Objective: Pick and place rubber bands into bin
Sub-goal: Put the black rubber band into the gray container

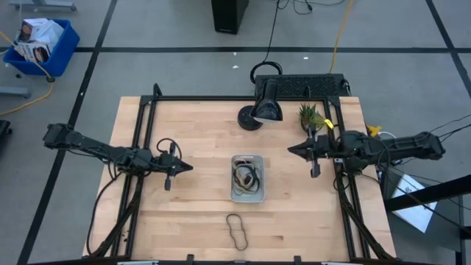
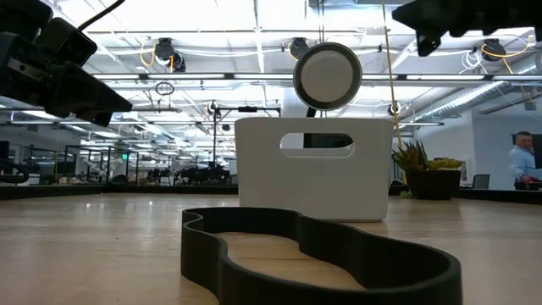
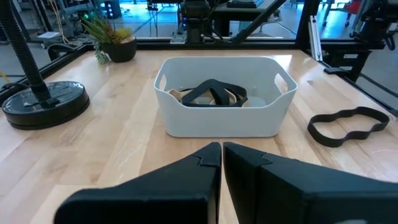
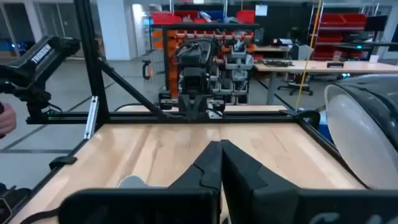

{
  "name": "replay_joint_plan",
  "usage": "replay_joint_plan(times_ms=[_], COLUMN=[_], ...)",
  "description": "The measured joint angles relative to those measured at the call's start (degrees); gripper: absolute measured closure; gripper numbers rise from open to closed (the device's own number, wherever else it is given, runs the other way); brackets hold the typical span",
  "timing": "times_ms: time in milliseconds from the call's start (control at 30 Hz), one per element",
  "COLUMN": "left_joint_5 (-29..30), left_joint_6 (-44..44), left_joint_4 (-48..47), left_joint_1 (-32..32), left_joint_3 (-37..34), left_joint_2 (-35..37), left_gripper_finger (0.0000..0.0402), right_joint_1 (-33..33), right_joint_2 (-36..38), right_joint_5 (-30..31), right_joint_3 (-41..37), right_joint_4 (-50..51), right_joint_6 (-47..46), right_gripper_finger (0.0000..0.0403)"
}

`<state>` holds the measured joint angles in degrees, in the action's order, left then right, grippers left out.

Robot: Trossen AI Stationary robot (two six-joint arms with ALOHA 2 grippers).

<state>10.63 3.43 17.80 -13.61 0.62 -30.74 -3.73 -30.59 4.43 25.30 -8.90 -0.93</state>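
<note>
On the wooden table (image 1: 199, 140), near its middle, sits the bin (image 1: 247, 177), a pale shallow tray with several rubber bands (image 1: 246, 177) tangled inside it, dark and tan loops lying over one another. Just beyond the bin's near end, toward the table's front edge, one more dark rubber band (image 1: 236, 230) lies flat on the bare wood, well apart from both arms; in the low view it fills the foreground as a wavy closed loop, with the bin standing behind it. The left gripper (image 1: 185, 168) hovers to the left of the bin, level with it, its fingers pressed together and holding nothing; its wrist view looks straight at the bin's side and the loose band off to one side. The right gripper (image 1: 294, 150) hangs to the right of the bin, a little farther back, its fingers likewise clenched on nothing. Behind the bin stands a desk lamp (image 1: 266, 103) on a round black base, and beside it a small potted plant (image 1: 311, 115), which may be artificial, though the view is too coarse to tell.
</note>
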Motion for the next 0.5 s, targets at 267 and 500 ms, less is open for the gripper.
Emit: replay_joint_plan(times_ms=[267, 500], left_joint_5=[-0.02, -0.04], left_joint_6=[4.24, 9.19], left_joint_4=[-0.68, -7.54], left_joint_1=[0.00, 0.01], left_joint_3=[0.00, -0.01], left_joint_2=[0.02, 0.00], left_gripper_finger=[0.0376, 0.0376], right_joint_1=[0.00, 0.00], right_joint_2=[5.29, 5.32], right_joint_5=[-0.07, -3.15], right_joint_3=[-10.06, -18.63], right_joint_4=[-14.29, -27.89], right_joint_6=[5.07, 7.47], right_gripper_finger=[0.0403, 0.0403])
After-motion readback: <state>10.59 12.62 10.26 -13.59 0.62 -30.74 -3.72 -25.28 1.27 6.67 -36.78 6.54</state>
